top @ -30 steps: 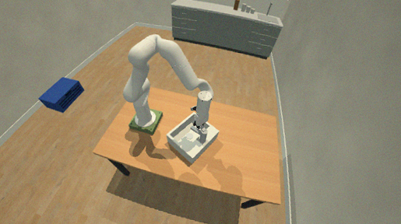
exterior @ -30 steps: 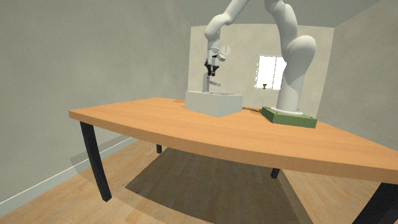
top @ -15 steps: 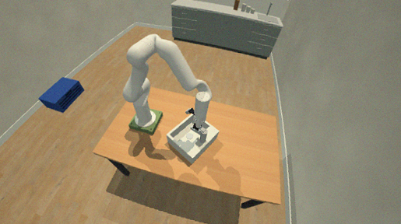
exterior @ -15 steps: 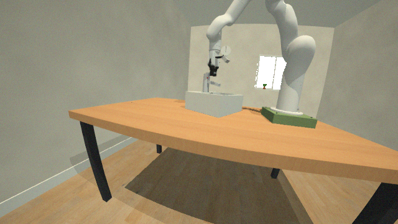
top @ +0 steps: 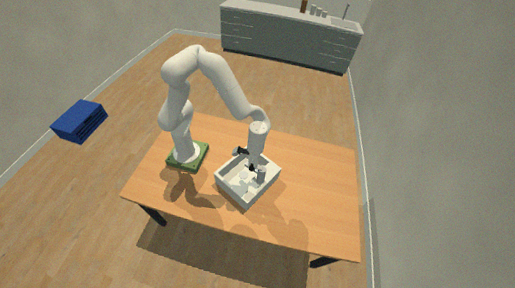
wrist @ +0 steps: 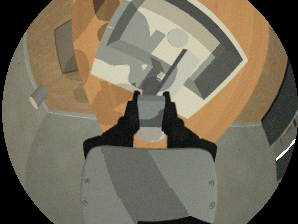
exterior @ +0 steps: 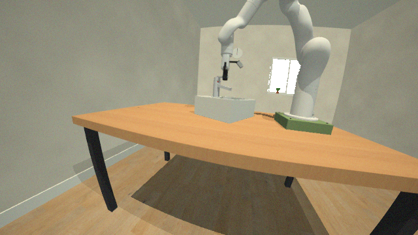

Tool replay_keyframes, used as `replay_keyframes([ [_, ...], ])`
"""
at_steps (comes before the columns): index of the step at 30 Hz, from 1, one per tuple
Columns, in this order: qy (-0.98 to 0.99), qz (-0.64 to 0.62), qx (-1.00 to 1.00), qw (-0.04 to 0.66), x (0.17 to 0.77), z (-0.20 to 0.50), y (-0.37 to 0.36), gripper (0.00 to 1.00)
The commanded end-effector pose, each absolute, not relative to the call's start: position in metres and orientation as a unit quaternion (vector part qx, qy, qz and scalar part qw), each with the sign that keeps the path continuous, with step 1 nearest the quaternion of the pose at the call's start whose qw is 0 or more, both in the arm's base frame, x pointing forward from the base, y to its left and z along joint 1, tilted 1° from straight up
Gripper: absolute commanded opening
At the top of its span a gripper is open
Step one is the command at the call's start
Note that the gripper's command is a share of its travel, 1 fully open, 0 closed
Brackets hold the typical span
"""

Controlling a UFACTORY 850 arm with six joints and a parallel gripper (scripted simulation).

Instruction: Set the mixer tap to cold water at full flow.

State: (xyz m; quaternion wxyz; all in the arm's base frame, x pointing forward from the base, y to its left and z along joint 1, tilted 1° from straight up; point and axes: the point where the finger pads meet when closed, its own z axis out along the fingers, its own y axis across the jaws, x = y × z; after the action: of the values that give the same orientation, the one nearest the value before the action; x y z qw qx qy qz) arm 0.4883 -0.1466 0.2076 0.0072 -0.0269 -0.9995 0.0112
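A grey mixer tap [top: 261, 175] [exterior: 215, 87] stands at the back of a white basin [top: 230, 188] [exterior: 225, 110] [wrist: 222, 38] on the wooden table [top: 316, 198] [exterior: 183, 130]. Its spout [exterior: 226, 87] points out over the basin. No red dot shows on the tap body in the exterior view. My gripper [top: 251, 166] [exterior: 225, 76] [wrist: 151, 99] comes down from above and is shut on the tap's grey lever [wrist: 152, 117], which shows between the two black fingers in the wrist view. The lever's angle is mostly hidden by the fingers in the top and exterior views. I see no blue dot.
The arm's green base plate [top: 198, 160] [exterior: 304, 124] sits on the table beside the basin. A blue crate [top: 79, 120] lies on the floor to the left. A kitchen counter [top: 288, 34] stands against the far wall.
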Motion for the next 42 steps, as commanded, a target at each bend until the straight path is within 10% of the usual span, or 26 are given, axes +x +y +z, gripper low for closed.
replay_keyframes([
  [1,-0.998,-0.003,0.057,0.004,0.4895,0.2083,-0.1561,0.0],
  [27,-0.994,-0.003,0.111,0.004,0.4905,0.2083,-0.1623,0.0],
  [28,-0.994,-0.003,0.111,0.004,0.4905,0.2083,-0.1623,0.65],
  [42,-0.994,-0.003,0.111,0.004,0.4905,0.2083,-0.1623,0.65],
])
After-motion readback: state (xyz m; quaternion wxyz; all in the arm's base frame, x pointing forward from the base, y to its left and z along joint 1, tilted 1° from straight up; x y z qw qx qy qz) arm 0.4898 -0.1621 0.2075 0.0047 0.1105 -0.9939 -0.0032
